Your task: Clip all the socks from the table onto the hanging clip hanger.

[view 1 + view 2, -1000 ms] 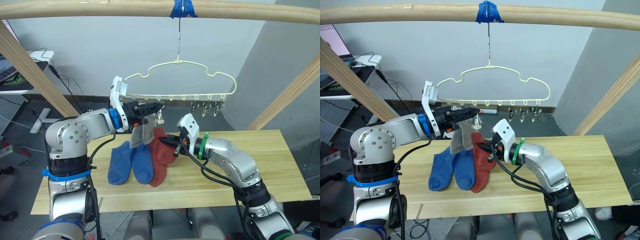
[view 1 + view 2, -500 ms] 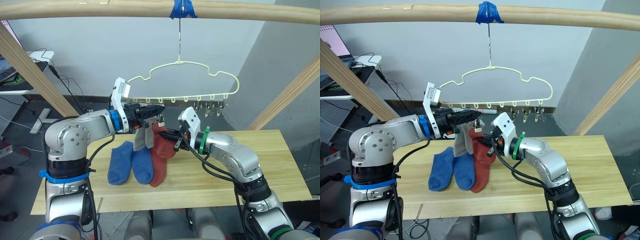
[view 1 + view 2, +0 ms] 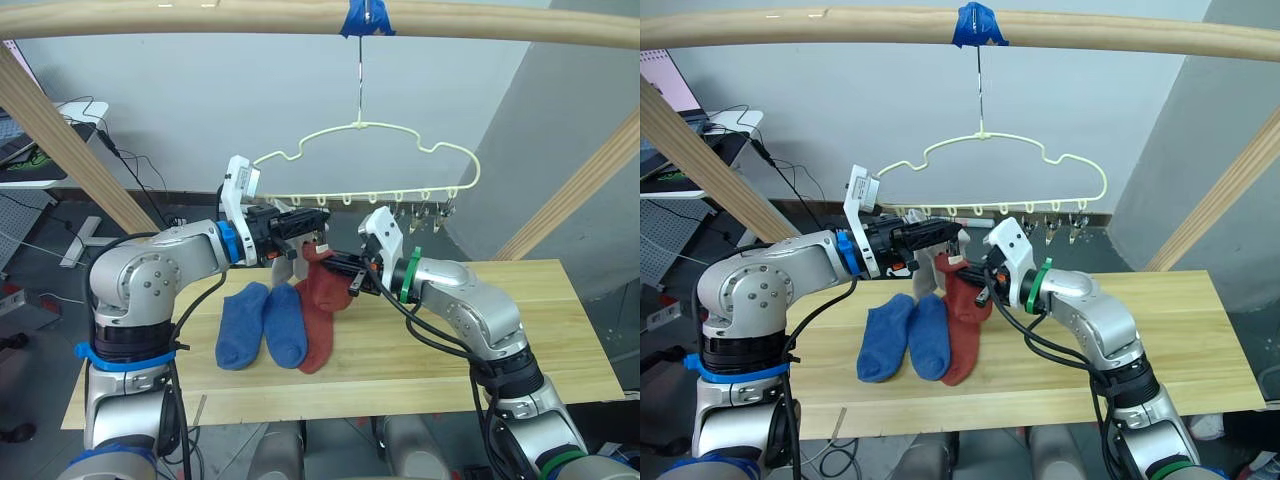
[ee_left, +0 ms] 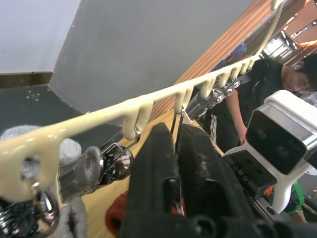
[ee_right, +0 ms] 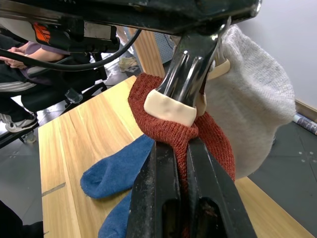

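The pale-yellow wire clip hanger (image 3: 365,165) hangs by its long hook from the round wooden beam (image 3: 300,15) above the light-wood plank table (image 3: 480,340). The left gripper (image 3: 318,222) is clenched on a small metal clip (image 5: 185,82) at the left part of the hanger's lower bar, pressing it so that its cream-tipped mouth stands open. The right gripper (image 3: 330,262) is clenched on the cuff of a rust-red ankle sock (image 5: 185,131) and holds this cuff up into the mouth of that clip. The lower part of the red fabric (image 3: 318,325) lies on the table; I cannot tell whether it is one sock or two. A light grey sock (image 5: 260,109) hangs just beside it on the hanger, and two blue socks (image 3: 262,325) lie flat on the table to the left of the red one. More clips (image 3: 425,212) hang free at the right end of the bar.

The risk, as I judge it, is that the left gripper lets the clip close before the cuff is deep enough inside. Then the clip bites only the edge, and the sock can slip out and fall when the right gripper lets go. The hanger also swings freely on its hook, so a push from either arm can move the clip away from the cuff.
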`<act>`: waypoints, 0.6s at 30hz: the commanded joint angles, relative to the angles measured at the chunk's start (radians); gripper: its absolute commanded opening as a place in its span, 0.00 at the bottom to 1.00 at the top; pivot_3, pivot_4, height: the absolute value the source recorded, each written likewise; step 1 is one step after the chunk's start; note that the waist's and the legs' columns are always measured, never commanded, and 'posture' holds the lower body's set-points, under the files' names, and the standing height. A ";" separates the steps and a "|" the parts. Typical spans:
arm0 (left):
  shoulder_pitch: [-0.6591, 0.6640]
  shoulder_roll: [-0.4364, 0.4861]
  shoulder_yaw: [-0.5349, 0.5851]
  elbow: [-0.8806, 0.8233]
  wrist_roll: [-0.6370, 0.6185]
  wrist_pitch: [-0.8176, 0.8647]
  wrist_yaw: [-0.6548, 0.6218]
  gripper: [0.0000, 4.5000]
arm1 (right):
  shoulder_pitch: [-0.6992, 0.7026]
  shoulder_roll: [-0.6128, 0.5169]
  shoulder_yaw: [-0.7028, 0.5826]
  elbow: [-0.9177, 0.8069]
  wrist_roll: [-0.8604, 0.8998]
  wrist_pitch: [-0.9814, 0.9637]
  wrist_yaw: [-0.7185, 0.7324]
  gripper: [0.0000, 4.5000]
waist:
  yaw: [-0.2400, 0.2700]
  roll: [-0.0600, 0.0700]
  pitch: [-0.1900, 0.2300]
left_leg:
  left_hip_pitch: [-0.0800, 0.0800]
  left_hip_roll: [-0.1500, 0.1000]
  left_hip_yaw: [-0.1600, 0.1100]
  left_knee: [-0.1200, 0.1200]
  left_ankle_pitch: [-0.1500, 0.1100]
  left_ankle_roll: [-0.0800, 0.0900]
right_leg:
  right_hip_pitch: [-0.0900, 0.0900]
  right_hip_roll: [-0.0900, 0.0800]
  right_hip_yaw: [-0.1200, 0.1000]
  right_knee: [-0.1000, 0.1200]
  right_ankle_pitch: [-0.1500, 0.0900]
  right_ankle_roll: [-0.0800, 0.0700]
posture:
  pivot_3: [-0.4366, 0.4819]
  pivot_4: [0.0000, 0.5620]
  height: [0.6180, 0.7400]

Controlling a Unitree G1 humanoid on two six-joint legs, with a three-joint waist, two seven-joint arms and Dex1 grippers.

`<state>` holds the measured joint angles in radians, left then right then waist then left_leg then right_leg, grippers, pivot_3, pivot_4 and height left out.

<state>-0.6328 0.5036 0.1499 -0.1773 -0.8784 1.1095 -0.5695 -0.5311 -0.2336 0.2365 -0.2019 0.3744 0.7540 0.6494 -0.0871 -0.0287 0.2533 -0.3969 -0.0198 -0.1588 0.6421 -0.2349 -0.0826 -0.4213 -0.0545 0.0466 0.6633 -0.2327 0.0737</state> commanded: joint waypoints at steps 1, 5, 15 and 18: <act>0.018 0.003 0.008 -0.029 -0.027 0.027 -0.001 0.34 | -0.023 0.000 -0.006 0.006 -0.021 -0.047 -0.010 0.00 | 0.000 0.000 0.000 | 0.000 0.000 0.000 0.000 0.000 0.000 | 0.000 0.000 0.000 0.000 0.000 0.000 | 0.41 0.30 1.00; 0.051 0.013 0.067 -0.097 -0.083 0.065 0.033 0.58 | -0.019 0.009 -0.005 0.020 -0.027 -0.061 -0.013 0.00 | 0.001 0.000 0.000 | 0.000 0.000 0.000 0.000 0.000 0.000 | 0.000 0.000 0.000 0.000 0.000 0.000 | 0.44 0.29 1.00; 0.227 0.150 0.232 -0.283 -0.258 0.121 0.046 1.00 | -0.031 0.013 -0.014 0.089 -0.042 -0.103 -0.004 0.22 | 0.007 0.000 0.000 | 0.000 0.000 -0.001 0.000 0.000 0.000 | -0.001 0.000 0.000 0.000 0.000 0.000 | 0.50 0.29 1.00; 0.322 0.163 0.241 -0.336 -0.248 0.072 0.033 1.00 | -0.016 -0.015 -0.007 0.105 -0.050 -0.121 0.018 0.44 | 0.019 0.000 0.000 | -0.001 0.000 -0.001 0.000 0.000 0.000 | 0.000 0.000 -0.001 0.000 0.000 0.000 | 0.52 0.30 1.00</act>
<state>-0.3414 0.6572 0.3666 -0.4582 -1.1111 1.2167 -0.5167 -0.5484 -0.2342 0.2377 -0.0817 0.3303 0.6604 0.6469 -0.0681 -0.0286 0.2532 -0.3973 -0.0199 -0.1594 0.6423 -0.2348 -0.0827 -0.4213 -0.0545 0.0463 0.6633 -0.2324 0.0732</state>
